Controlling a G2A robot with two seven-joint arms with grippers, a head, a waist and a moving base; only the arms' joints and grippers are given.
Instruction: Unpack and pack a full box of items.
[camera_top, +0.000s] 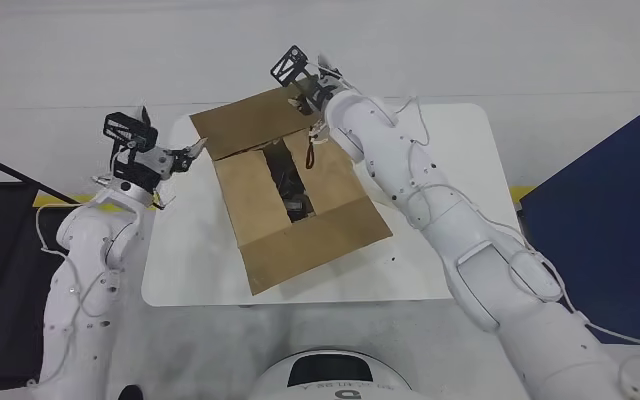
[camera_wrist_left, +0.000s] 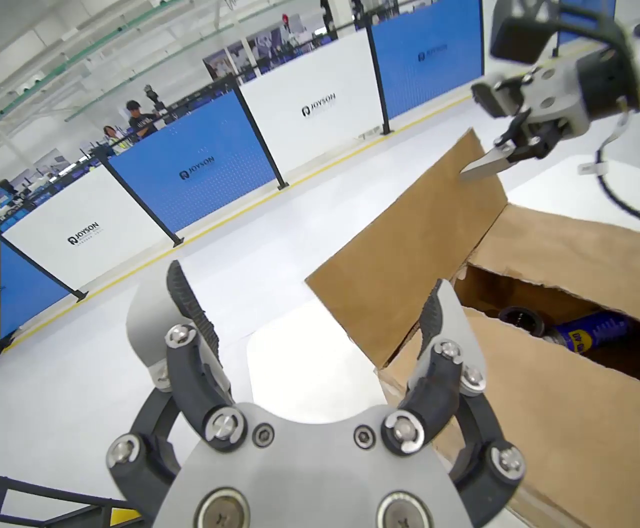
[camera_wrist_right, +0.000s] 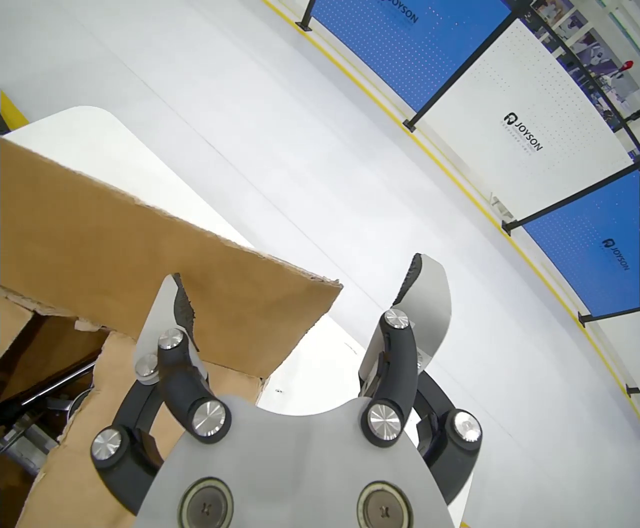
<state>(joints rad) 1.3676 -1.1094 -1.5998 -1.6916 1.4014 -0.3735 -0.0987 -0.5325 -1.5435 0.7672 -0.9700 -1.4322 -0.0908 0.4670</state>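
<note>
White table (camera_top: 440, 150), centre of the top view, bearing one cardboard box (camera_top: 300, 240) with its far flap raised and inner flaps parted over a dark gap. Left gripper (camera_top: 195, 153), fingers spread, upper left of the frame, just beside the raised flap; right gripper (camera_top: 308, 90), fingers spread, top centre, at that flap's other corner. Blue can (camera_wrist_left: 585, 332), lying inside the box.

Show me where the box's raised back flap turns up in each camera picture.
Top view: raised flap on the far edge of the box.
Left wrist view: flap stands just beyond the left gripper.
Right wrist view: flap's free corner shows between the fingers of the right gripper.
Shared landmark: the dark opening in the box top, beside the flap's hinge.
</note>
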